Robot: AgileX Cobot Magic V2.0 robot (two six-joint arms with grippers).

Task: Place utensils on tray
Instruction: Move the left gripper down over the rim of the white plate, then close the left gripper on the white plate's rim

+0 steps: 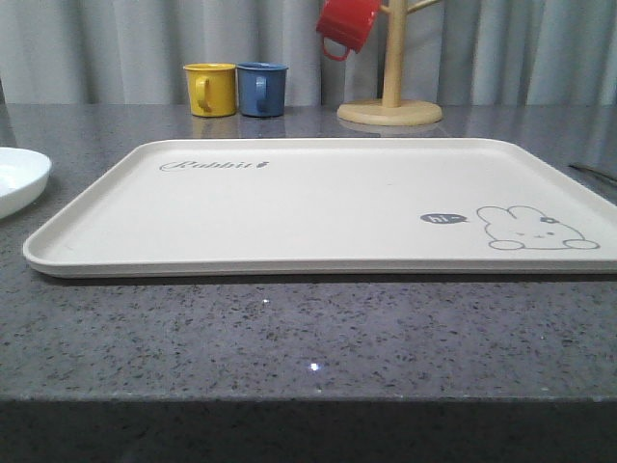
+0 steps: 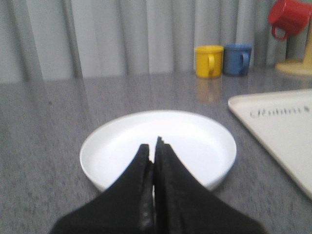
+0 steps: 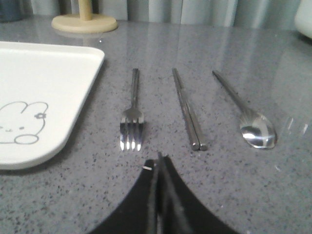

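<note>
The cream tray (image 1: pixel 318 203) with its rabbit drawing lies empty in the middle of the grey table. A round white plate (image 2: pixel 158 146) sits to its left, partly in the front view as the plate (image 1: pixel 19 178). My left gripper (image 2: pixel 155 143) is shut with nothing in it, its tips hovering over the plate's near side. To the right of the tray (image 3: pixel 44 97) lie a fork (image 3: pixel 132 114), a pair of chopsticks (image 3: pixel 189 112) and a spoon (image 3: pixel 251 119), side by side on the table. My right gripper (image 3: pixel 160 158) is shut and empty, just short of the fork's tines.
A yellow mug (image 1: pixel 211 89) and a blue mug (image 1: pixel 261 89) stand behind the tray. A wooden mug tree (image 1: pixel 390 96) with a red mug (image 1: pixel 345 26) hanging on it stands at the back right. A grey curtain closes off the back.
</note>
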